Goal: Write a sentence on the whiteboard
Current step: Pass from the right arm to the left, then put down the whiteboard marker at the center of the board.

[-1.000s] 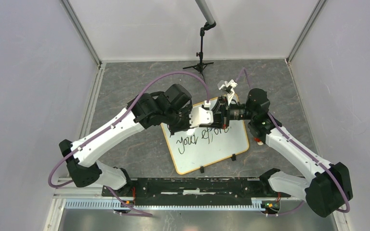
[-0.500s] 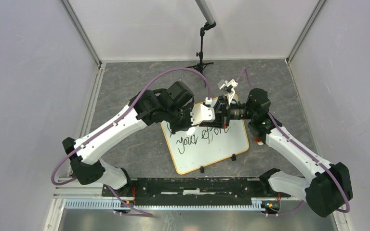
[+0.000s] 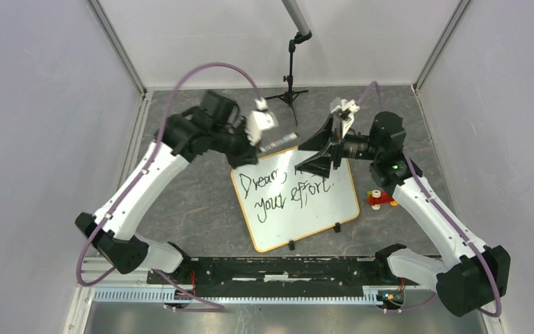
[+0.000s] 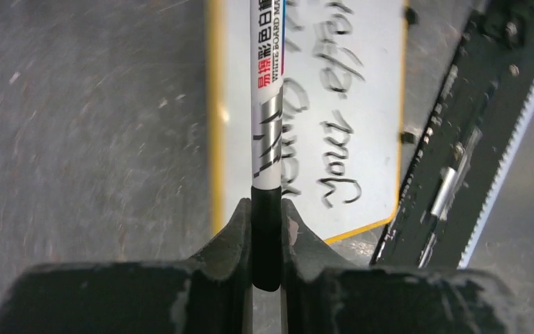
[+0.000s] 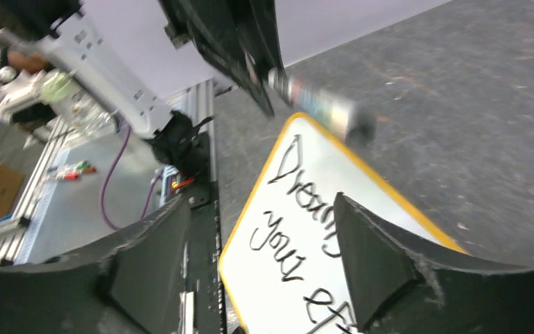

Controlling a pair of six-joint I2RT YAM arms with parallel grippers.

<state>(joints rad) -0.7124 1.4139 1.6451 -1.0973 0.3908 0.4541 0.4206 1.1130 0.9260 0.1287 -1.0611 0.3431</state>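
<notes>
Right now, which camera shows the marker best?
The left wrist view: the marker runs up mid-frame, sharp, its printed label legible, its black end clamped in the left gripper. In the top external view the marker is small, near the far edge of the whiteboard. The right wrist view shows it blurred.

Top view: bright, even, diffuse light from overhead; sharp except for the motion-blurred left gripper and marker; soft, faint shadows under the arms on the grey table [image 3: 201, 202]; whiteboard [image 3: 306, 212] clean white, no glare. Left wrist view: marker [image 4: 267, 104] acceptably sharp, pale sheen along its barrel; table streaked with motion blur at left; sentence [image 4: 334, 160] slightly soft; left gripper [image 4: 267, 212] dark, little detail. Right wrist view: heavy motion blur, marker smeared, background defocused, right gripper [image 5: 261, 209] near-black
</notes>
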